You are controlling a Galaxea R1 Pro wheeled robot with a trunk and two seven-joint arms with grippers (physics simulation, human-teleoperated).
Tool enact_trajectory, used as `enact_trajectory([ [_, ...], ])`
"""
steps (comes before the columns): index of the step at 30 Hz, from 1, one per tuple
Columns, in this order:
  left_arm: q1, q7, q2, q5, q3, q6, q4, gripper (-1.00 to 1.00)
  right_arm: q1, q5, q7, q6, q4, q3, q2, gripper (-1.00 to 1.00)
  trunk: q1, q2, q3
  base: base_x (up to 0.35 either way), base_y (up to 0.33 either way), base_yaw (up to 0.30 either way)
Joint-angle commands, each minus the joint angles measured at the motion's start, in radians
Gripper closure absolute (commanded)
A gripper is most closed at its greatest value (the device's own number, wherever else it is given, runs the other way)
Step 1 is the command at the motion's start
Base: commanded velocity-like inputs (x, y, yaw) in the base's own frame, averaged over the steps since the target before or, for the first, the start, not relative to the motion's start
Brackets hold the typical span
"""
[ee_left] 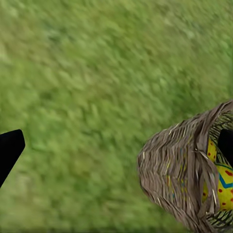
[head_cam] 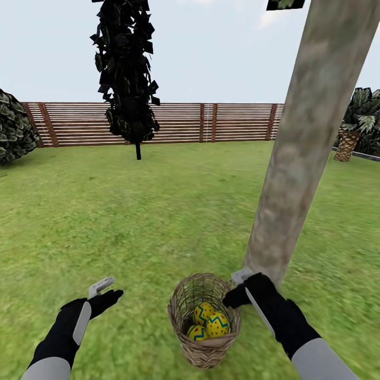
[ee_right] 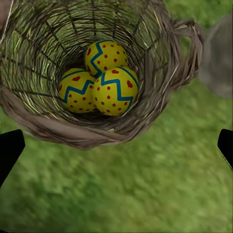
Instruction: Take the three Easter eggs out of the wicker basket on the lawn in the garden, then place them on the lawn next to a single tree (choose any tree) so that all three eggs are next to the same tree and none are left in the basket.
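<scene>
The wicker basket [head_cam: 205, 348] stands on the lawn [head_cam: 132, 221] at the foot of the pale grey-tan tree [head_cam: 295, 158]. Three yellow Easter eggs with red dots and blue zigzags lie inside it: [head_cam: 203, 312], [head_cam: 218, 325], [head_cam: 197, 333]. My right gripper [head_cam: 236, 287] hovers open at the basket's right rim, between basket and trunk. In the right wrist view the eggs [ee_right: 106, 56], [ee_right: 75, 92], [ee_right: 116, 90] sit at the bottom of the basket [ee_right: 97, 136], beyond the spread fingertips [ee_right: 9, 150]. My left gripper [head_cam: 105, 291] is open over grass to the basket's left, holding nothing. Its wrist view catches the basket [ee_left: 174, 170] side-on.
A dark, thin-trunked tree [head_cam: 129, 79] stands mid-lawn before the wooden slat fence [head_cam: 211, 124]. A shrub [head_cam: 13, 126] is at far left and a short palm [head_cam: 351, 137] at far right. Open grass stretches all around the trunk and basket.
</scene>
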Motion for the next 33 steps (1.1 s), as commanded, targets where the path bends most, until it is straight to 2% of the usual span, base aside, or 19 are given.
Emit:
enact_trajectory([
  [1, -0.001, -0.001, 0.000, 0.008, 0.002, 0.007, -0.001, -1.00, -0.008, 0.003, 0.003, 0.004, -0.002, 0.004, 0.003, -1.00, 0.000, -0.001, -0.002, 0.000, 0.000, 0.098],
  [4, 0.000, -0.001, 0.000, 0.008, 0.002, 0.007, -0.001, -1.00, -0.016, 0.004, 0.000, 0.004, -0.001, 0.006, 0.027, -1.00, 0.000, -0.001, -0.005, 0.000, 0.000, 0.139],
  [8, -0.001, -0.001, 0.000, 0.007, 0.002, 0.007, -0.001, -1.00, -0.018, 0.052, -0.002, 0.004, 0.001, 0.007, 0.053, -1.00, 0.000, -0.001, -0.010, 0.000, 0.000, 0.163],
  [10, -0.001, -0.001, 0.000, 0.008, 0.002, 0.007, -0.001, -1.00, -0.017, 0.076, -0.003, 0.003, 0.011, 0.006, 0.078, -1.00, 0.000, -0.001, -0.012, 0.000, 0.000, 0.165],
  [15, -0.001, -0.001, 0.000, 0.008, 0.004, 0.007, -0.002, -1.00, -0.018, 0.111, -0.004, -0.002, 0.055, 0.006, 0.106, -1.00, 0.000, -0.001, -0.019, 0.000, 0.000, 0.166],
  [20, -0.001, -0.004, 0.000, 0.016, 0.004, 0.007, -0.001, -1.00, -0.018, 0.114, -0.004, -0.005, 0.097, 0.005, 0.113, -1.00, 0.000, -0.001, -0.025, 0.158, 0.000, 0.166],
  [21, 0.000, -0.010, 0.001, 0.026, 0.004, 0.008, -0.001, -1.00, -0.018, 0.114, -0.005, -0.005, 0.101, 0.005, 0.113, -1.00, 0.000, -0.001, -0.026, 0.308, 0.000, 0.166],
  [22, 0.000, -0.037, 0.004, 0.055, 0.004, 0.009, -0.001, -1.00, -0.018, 0.114, -0.006, -0.005, 0.105, 0.004, 0.112, -1.00, 0.000, -0.001, -0.027, 0.297, 0.000, 0.166],
  [25, 0.000, -0.113, 0.013, 0.100, 0.004, 0.010, 0.000, -1.00, -0.018, 0.114, -0.007, -0.005, 0.109, 0.003, 0.111, -1.00, 0.000, -0.001, -0.031, 0.135, 0.000, 0.166],
  [29, 0.000, -0.184, 0.018, 0.112, 0.004, 0.011, 0.001, -1.00, -0.018, 0.115, -0.012, -0.005, 0.111, -0.001, 0.108, -1.00, 0.000, -0.001, -0.036, 0.021, 0.000, 0.166],
  [33, 0.000, -0.196, 0.018, 0.113, 0.004, 0.012, 0.002, -1.00, -0.018, 0.114, -0.055, -0.005, 0.143, -0.003, 0.108, -1.00, 0.000, -0.001, -0.040, 0.002, 0.000, 0.136],
])
